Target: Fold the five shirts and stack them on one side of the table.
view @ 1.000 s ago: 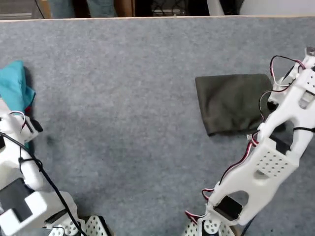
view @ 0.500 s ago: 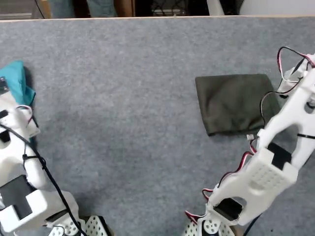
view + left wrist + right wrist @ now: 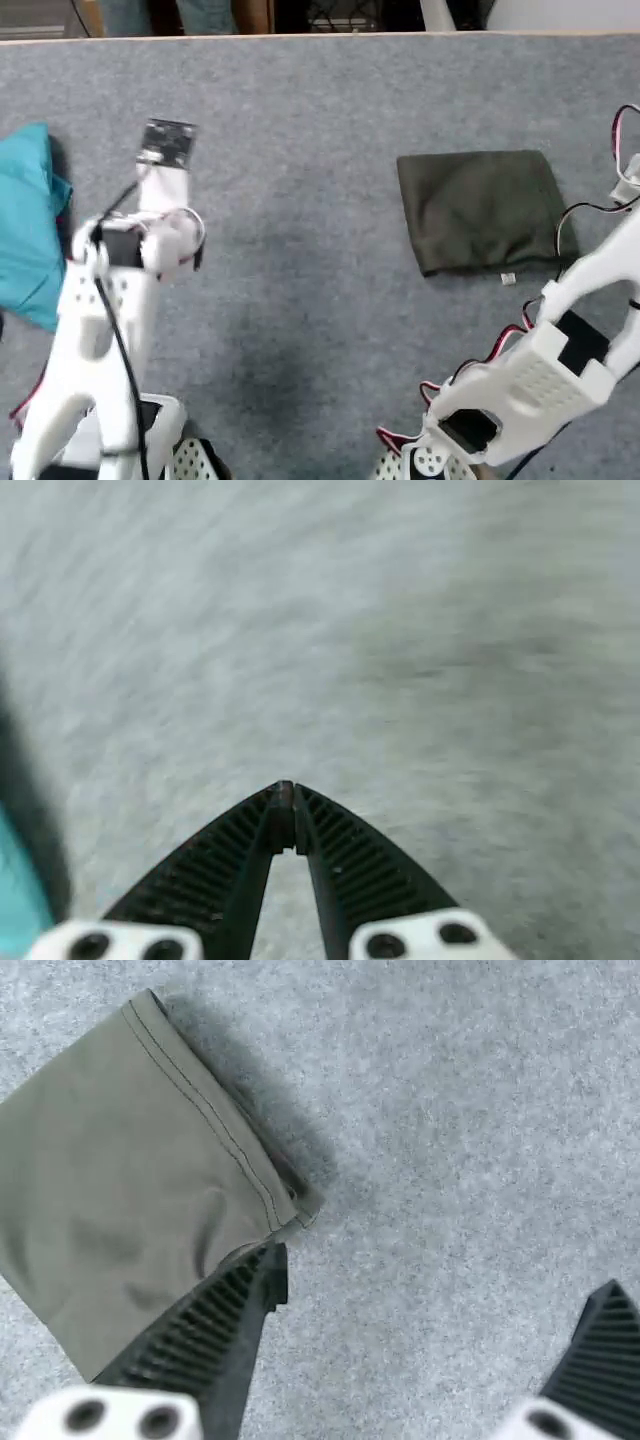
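A folded olive shirt (image 3: 485, 210) lies flat on the right half of the grey table (image 3: 300, 120). At the table's left edge sits a crumpled teal shirt (image 3: 30, 225). My left arm (image 3: 135, 250) stands raised just right of the teal shirt. Its gripper (image 3: 284, 802) is shut with nothing in it, above bare felt, with a strip of teal cloth (image 3: 18, 885) off to one side. My right arm (image 3: 575, 340) is at the right edge of the table. The right gripper (image 3: 440, 1280) hangs open beside a corner of the olive shirt (image 3: 120, 1190), one finger (image 3: 225, 1320) over its hem.
The table's far edge (image 3: 320, 36) runs along the back. Bare grey felt (image 3: 300, 300) spreads between the two shirts and toward the front.
My left arm has lifted and swung from the left edge by the teal shirt toward the table's middle. My right arm has lifted higher.
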Controlling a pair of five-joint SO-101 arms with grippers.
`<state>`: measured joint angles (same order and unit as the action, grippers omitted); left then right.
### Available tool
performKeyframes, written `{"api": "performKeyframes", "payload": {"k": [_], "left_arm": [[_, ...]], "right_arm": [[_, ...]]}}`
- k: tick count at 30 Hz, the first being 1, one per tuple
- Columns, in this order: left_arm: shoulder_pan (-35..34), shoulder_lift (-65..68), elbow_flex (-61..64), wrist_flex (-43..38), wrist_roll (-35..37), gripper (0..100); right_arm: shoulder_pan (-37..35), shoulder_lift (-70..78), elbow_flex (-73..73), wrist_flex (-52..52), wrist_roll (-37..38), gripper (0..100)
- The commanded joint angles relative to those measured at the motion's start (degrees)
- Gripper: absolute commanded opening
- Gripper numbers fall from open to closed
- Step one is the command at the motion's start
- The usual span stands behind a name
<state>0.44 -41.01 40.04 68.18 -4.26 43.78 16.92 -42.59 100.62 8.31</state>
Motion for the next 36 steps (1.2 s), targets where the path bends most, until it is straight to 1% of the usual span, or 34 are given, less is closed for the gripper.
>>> {"api": "performKeyframes", "payload": {"k": [1,5,7,9,13,15,18,21,22,24,26,27,28,32,34,36], "left_arm": [[-8.3,-5.3,2.4,-1.4,-0.3,5],[-31.3,-2.1,6.3,-7.1,-0.4,21],[-38.9,0.3,6.3,-11.0,-0.4,23],[-42.3,3.1,5.7,-14.9,-0.4,23],[-43.5,12.0,6.1,-22.1,-0.4,24],[-43.8,18.3,5.0,-23.3,-0.8,24],[-44.4,26.8,0.0,-21.5,-5.4,23],[-46.3,34.4,-7.3,-18.7,-5.9,22],[-46.4,36.4,-9.2,-17.4,-6.0,20],[-46.4,39.6,-12.7,-14.9,-6.0,13],[-46.2,40.7,-14.9,-14.2,-6.1,4],[-46.1,40.9,-15.3,-14.2,-6.2,2],[-45.4,40.9,-15.3,-14.2,-6.8,4],[-40.8,40.4,-13.6,-13.8,-12.7,3],[-38.1,37.8,-11.3,-12.6,-14.7,3],[-34.3,32.4,-8.5,-10.3,-15.2,3]], "right_arm": [[1.1,-2.8,-1.9,0.3,0.4,44.1],[0.7,-2.7,-1.8,0.3,0.4,44.1],[0.3,-2.8,-0.8,0.3,0.3,44.1],[-1.2,-3.1,1.8,0.3,0.4,44.1],[-4.2,-3.1,6.5,0.3,0.0,44.1],[-5.6,-3.2,6.8,0.3,0.0,44.1],[-7.2,-4.1,6.8,0.3,0.0,44.1],[-9.2,-5.5,9.5,0.3,0.0,44.1],[-9.8,-5.8,10.6,0.3,-0.1,44.1],[-10.5,-6.9,11.9,0.3,-0.1,44.1],[-10.5,-8.2,12.5,0.3,-0.1,44.1],[-10.5,-8.9,12.6,0.3,-0.1,44.1],[-10.5,-9.6,12.7,0.3,-0.1,44.1],[-10.6,-11.6,12.6,-0.2,-0.1,44.1],[-11.8,-11.6,12.3,-0.3,0.0,44.1],[-12.7,-11.4,12.5,-0.3,0.0,44.1]]}}
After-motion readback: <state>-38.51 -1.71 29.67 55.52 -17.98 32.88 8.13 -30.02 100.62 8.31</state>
